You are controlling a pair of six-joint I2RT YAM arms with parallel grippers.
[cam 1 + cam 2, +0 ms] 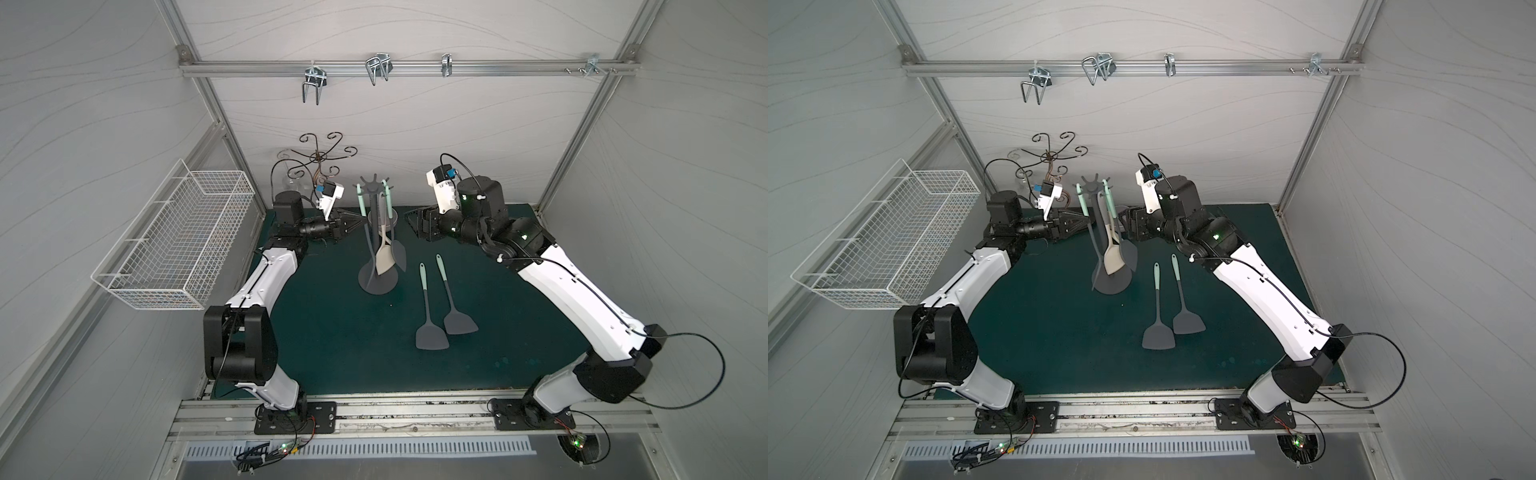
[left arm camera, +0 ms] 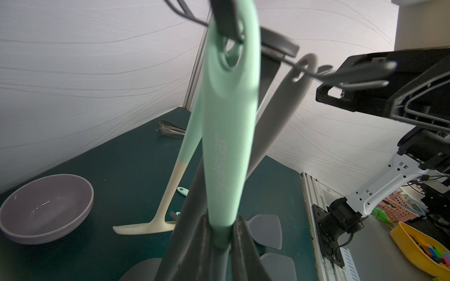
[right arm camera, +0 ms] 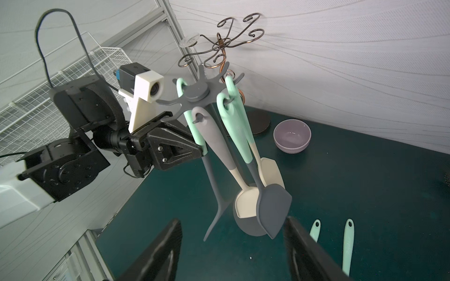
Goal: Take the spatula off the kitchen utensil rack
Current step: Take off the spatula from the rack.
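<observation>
The dark grey kitchen utensil rack [image 1: 380,232] [image 1: 1105,232] stands mid-mat, with several utensils hanging from its top hub [image 3: 197,91] [image 2: 280,45]. On the peg at its left side hangs a spatula [image 1: 360,199] [image 1: 1080,199] [image 3: 188,116] with a mint handle [image 2: 226,136] and a dark grey shaft. My left gripper [image 1: 357,222] [image 1: 1086,222] [image 2: 221,223] [image 3: 203,152] is shut on that handle, low down where mint meets grey. The handle's eye is still over the peg. My right gripper [image 1: 409,220] [image 1: 1126,216] [image 3: 232,220] stands open to the right of the rack, holding nothing.
Two more mint-handled spatulas [image 1: 432,332] [image 1: 459,320] lie on the green mat right of the rack. A purple bowl [image 3: 291,136] [image 2: 46,209] sits behind it. A bronze scrolled stand [image 1: 320,158] is at the back left. A white wire basket [image 1: 174,241] hangs on the left wall.
</observation>
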